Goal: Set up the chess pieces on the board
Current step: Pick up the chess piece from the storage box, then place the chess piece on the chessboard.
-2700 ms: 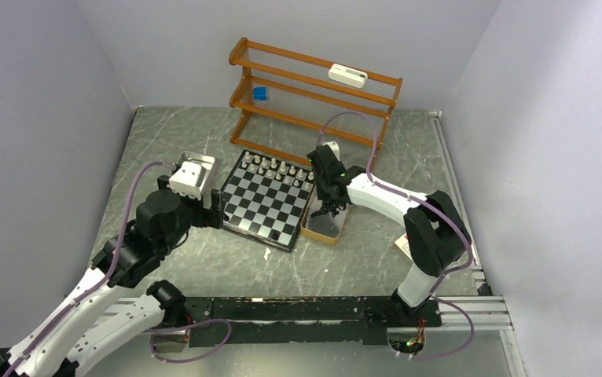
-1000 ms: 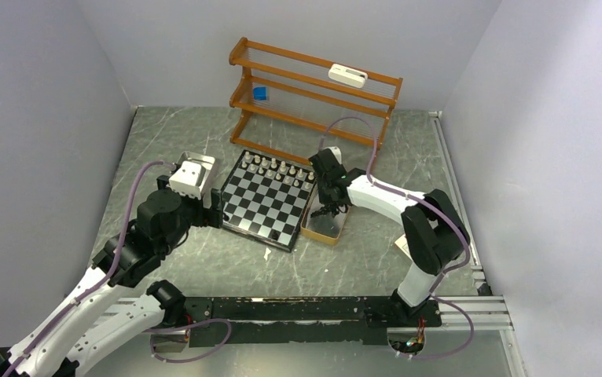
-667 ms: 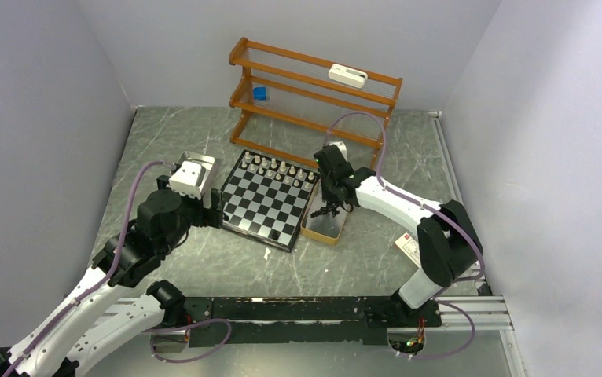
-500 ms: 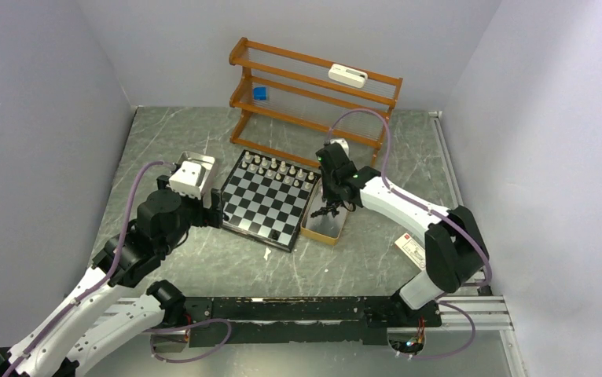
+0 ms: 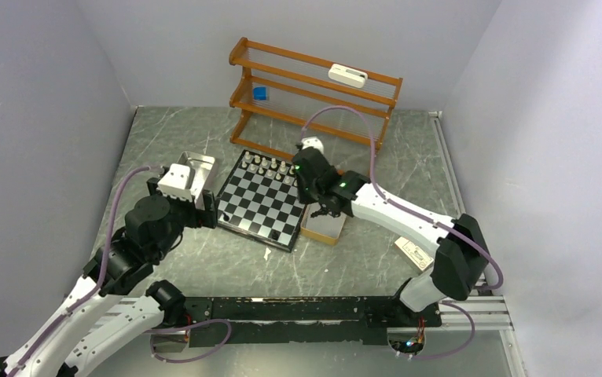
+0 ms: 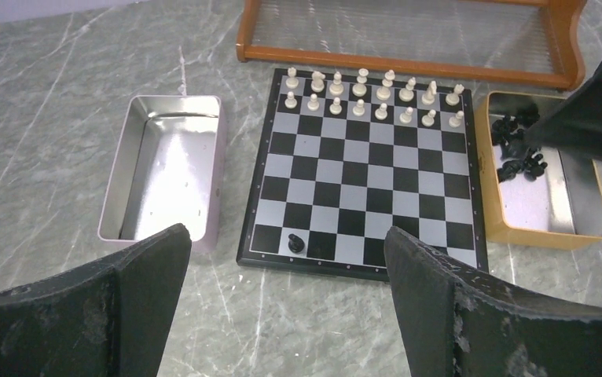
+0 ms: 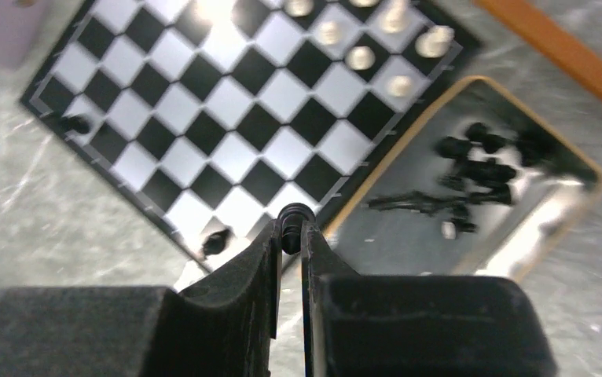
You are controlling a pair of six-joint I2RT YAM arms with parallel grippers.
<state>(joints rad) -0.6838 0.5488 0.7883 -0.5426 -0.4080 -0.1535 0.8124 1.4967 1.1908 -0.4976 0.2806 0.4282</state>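
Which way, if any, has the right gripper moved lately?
Yes. In the top view the right gripper, shut on a black piece, has shifted left from over the tan box toward the board's right edge.

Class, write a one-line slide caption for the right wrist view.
Right end effector shut on a black chess piece above the chessboard edge, beside the tin of black pieces.

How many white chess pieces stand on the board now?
16. All the white pieces stand on the board in its two far rows: eight in the last row and eight in the row just before it. None of them seems hidden.
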